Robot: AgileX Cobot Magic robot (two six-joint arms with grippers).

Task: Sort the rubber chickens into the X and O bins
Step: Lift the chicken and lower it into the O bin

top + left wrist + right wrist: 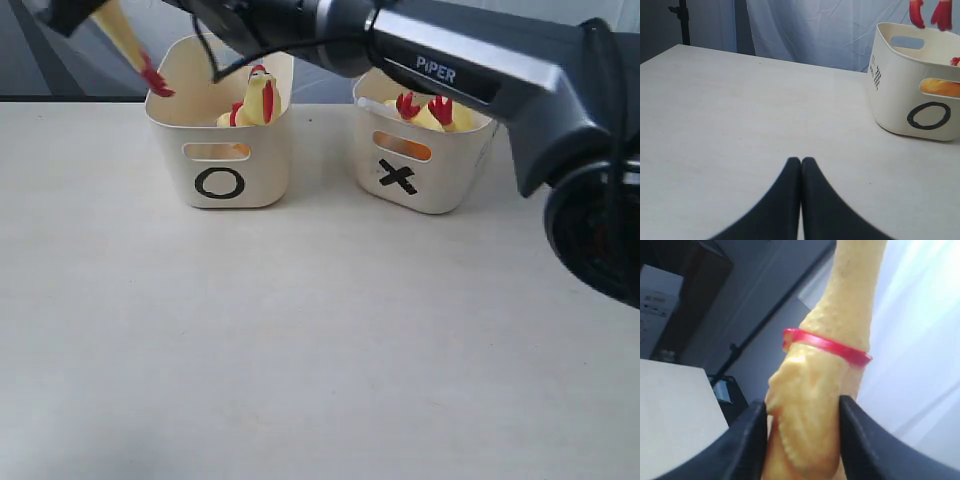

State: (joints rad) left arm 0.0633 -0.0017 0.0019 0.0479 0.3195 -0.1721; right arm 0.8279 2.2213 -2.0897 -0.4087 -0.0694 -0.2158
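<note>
My right arm reaches across the top of the exterior view to the far left. There my right gripper (88, 14) (802, 412) is shut on a yellow rubber chicken (128, 42) (815, 390), gripping it just below its red neck band (827, 346). The chicken's red feet (156, 78) (931, 13) dangle over the left rim of the O bin (222, 150) (912, 95). Another chicken (256, 100) lies in the O bin. In the X bin (420, 165), chickens (428, 110) show their red feet. My left gripper (801, 161) is shut and empty over the table, apart from the O bin.
The two bins stand side by side at the back of the cream table (300, 340). A pale curtain (815, 25) hangs behind the table, and a dark stand (684, 20) rises at its far corner.
</note>
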